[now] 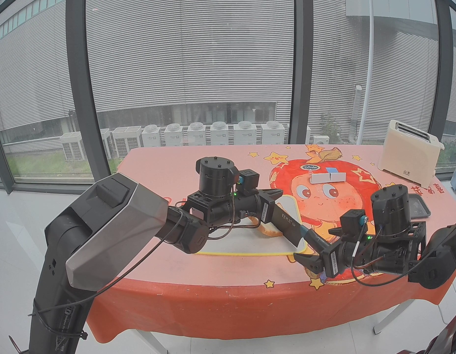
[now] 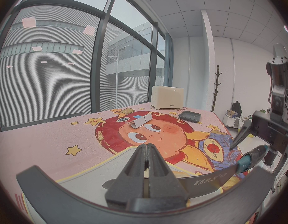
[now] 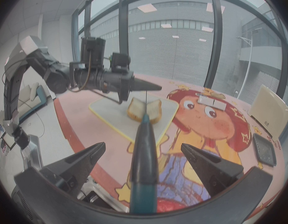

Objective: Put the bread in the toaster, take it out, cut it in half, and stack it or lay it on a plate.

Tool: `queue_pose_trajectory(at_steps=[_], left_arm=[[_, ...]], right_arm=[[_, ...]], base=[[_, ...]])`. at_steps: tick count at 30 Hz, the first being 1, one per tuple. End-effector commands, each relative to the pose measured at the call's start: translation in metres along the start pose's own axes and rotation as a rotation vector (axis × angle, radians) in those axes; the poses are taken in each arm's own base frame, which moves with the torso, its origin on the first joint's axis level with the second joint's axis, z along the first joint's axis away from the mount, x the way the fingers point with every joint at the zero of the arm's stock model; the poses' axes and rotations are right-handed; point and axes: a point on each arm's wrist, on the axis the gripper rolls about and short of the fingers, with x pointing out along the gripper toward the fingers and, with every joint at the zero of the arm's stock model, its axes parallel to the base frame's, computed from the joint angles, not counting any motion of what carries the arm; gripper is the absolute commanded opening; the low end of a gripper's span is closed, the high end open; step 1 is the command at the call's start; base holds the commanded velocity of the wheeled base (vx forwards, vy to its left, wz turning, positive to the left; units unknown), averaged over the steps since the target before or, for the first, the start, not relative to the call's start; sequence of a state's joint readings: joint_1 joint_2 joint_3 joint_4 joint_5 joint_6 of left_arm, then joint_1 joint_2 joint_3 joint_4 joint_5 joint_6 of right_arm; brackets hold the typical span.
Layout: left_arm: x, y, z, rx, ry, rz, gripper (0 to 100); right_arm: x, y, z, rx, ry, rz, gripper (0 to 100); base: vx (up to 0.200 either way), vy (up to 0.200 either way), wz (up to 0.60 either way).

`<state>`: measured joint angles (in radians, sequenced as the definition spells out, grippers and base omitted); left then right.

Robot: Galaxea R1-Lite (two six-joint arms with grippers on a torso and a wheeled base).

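The bread [image 3: 144, 109] lies on the pale cutting board [image 3: 113, 115], split into two halves that lean apart. A knife [image 1: 289, 224] with a teal handle stands edge-down in the split. My left gripper [image 1: 274, 200] is shut, its tip over the blade's spine above the bread; I cannot tell whether it pinches the blade. The right gripper [image 3: 141, 146] is open at the table's front right. The knife handle [image 3: 144, 159] runs between its fingers, touching neither. In the left wrist view the blade [image 2: 209, 179] passes under the shut fingers [image 2: 159, 171].
A cream toaster [image 1: 410, 153] stands at the table's back right. A dark plate [image 1: 420, 206] lies just in front of it. A small white and blue block [image 1: 328, 177] rests mid-table behind the board. The table's front edge is close under the right arm.
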<state>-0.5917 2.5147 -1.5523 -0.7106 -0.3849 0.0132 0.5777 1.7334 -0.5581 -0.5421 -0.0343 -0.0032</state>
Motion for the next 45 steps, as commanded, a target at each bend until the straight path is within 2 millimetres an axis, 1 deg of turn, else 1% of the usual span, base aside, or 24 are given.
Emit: queue_pose_trajectory(at_steps=[1, 7, 8, 22, 27, 29, 32, 35, 36, 38, 40, 42, 45], left_arm=[[0.001, 0.0, -0.002, -0.002, 0.006, -0.001, 0], [0.001, 0.0, -0.002, -0.001, 0.004, -0.001, 0], [0.001, 0.0, -0.002, -0.001, 0.004, -0.001, 0], [0.001, 0.0, -0.001, -0.001, 0.0, -0.001, 0], [-0.002, -0.001, 0.008, 0.002, -0.017, 0.0, 0], [-0.003, -0.001, 0.016, 0.006, -0.036, 0.0, 0], [-0.005, -0.001, 0.021, 0.01, -0.046, 0.0, 0], [-0.008, -0.002, 0.035, 0.021, -0.077, -0.003, 0], [-0.008, -0.002, 0.035, 0.021, -0.077, -0.003, 0], [-0.009, -0.001, 0.055, 0.024, -0.127, -0.001, 0], [-0.009, -0.001, 0.057, 0.018, -0.131, 0.002, 0], [-0.011, 0.006, 0.059, 0.01, -0.129, 0.015, 0], [-0.011, 0.01, 0.055, 0.007, -0.123, 0.02, 0]], right_arm=[[-0.004, 0.0, 0.003, -0.001, -0.009, 0.002, 100], [-0.004, 0.001, 0.002, -0.003, -0.009, 0.002, 100], [-0.004, 0.001, 0.002, -0.002, -0.009, 0.002, 0], [-0.003, 0.001, 0.002, 0.0, -0.003, 0.002, 0], [-0.002, 0.001, -0.001, -0.005, 0.012, 0.002, 0], [-0.002, 0.002, -0.001, -0.007, 0.011, 0.004, 0], [-0.002, 0.003, -0.001, -0.009, 0.009, 0.007, 0], [-0.003, 0.003, -0.001, -0.008, 0.006, 0.007, 0], [-0.003, 0.003, -0.001, -0.008, 0.006, 0.007, 0], [-0.004, 0.003, 0.0, -0.008, 0.0, 0.007, 0], [-0.004, 0.003, 0.0, -0.008, -0.003, 0.007, 0], [-0.004, 0.003, 0.001, -0.008, -0.008, 0.007, 0], [-0.003, 0.003, 0.001, -0.008, -0.009, 0.007, 0]], base=[[0.0, 0.0, 0.0], [0.0, 0.0, 0.0], [0.0, 0.0, 0.0], [0.0, 0.0, 0.0], [0.0, 0.0, 0.0], [0.0, 0.0, 0.0], [0.0, 0.0, 0.0], [0.0, 0.0, 0.0], [0.0, 0.0, 0.0], [0.0, 0.0, 0.0], [0.0, 0.0, 0.0], [0.0, 0.0, 0.0], [0.0, 0.0, 0.0]])
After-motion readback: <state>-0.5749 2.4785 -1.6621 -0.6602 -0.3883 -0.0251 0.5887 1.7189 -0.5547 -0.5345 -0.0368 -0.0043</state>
